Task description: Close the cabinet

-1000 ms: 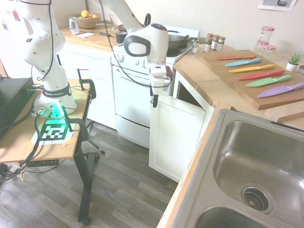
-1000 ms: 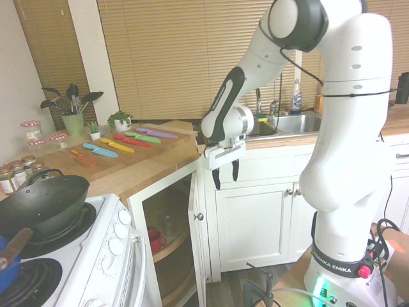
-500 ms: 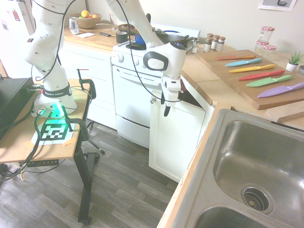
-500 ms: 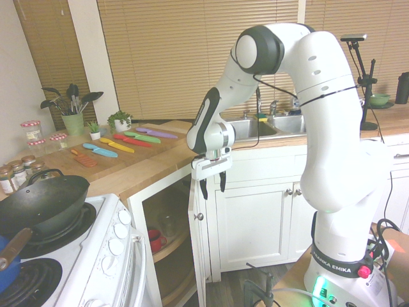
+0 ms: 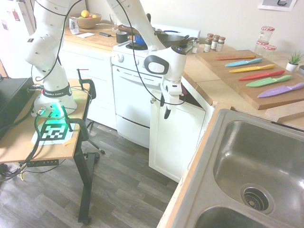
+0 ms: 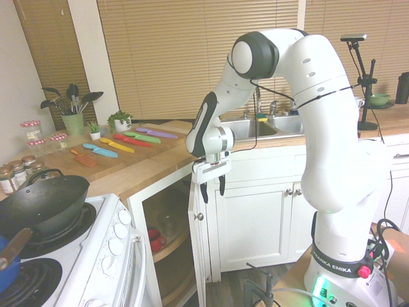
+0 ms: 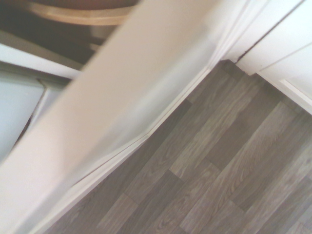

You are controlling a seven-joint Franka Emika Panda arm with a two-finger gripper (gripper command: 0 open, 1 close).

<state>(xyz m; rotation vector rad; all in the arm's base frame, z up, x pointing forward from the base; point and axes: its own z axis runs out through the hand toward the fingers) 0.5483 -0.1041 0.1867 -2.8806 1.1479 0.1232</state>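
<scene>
A white Franka Emika robot arm [image 6: 323, 121] was seen reaching over the open door [image 5: 175, 135] of a white corner base cabinet [image 6: 163, 220], set between a white electric range [image 6: 83, 256] and the cabinetry under a stainless steel double sink [image 5: 266, 161]. The gripper [image 6: 213, 192] was held pointing down at the door's upper edge, its two dark fingers spread apart. Whether the door was touched could not be told. A round silver knob [image 6: 199, 217] was mounted near the door's top corner, and a red mug [image 6: 155, 240] was visible on a shelf inside.

"FRANKA EMIKA" was printed in pale capitals on the dark collar [image 6: 342, 263] at the arm's base, beside a green-lit section. A black-and-white square marker [image 5: 53, 132] was laid on the wooden table below.

On the light wood counter [image 5: 209, 90] above the cabinet, knives in purple [image 5: 281, 90], green [image 5: 269, 81], red [image 5: 261, 75], yellow [image 5: 252, 69] and blue [image 5: 243, 62] were lined up on a wooden board [image 5: 228, 59]. A dark wok [image 6: 45, 204] was set on the range, and a blind [image 6: 198, 57] was lowered behind.
</scene>
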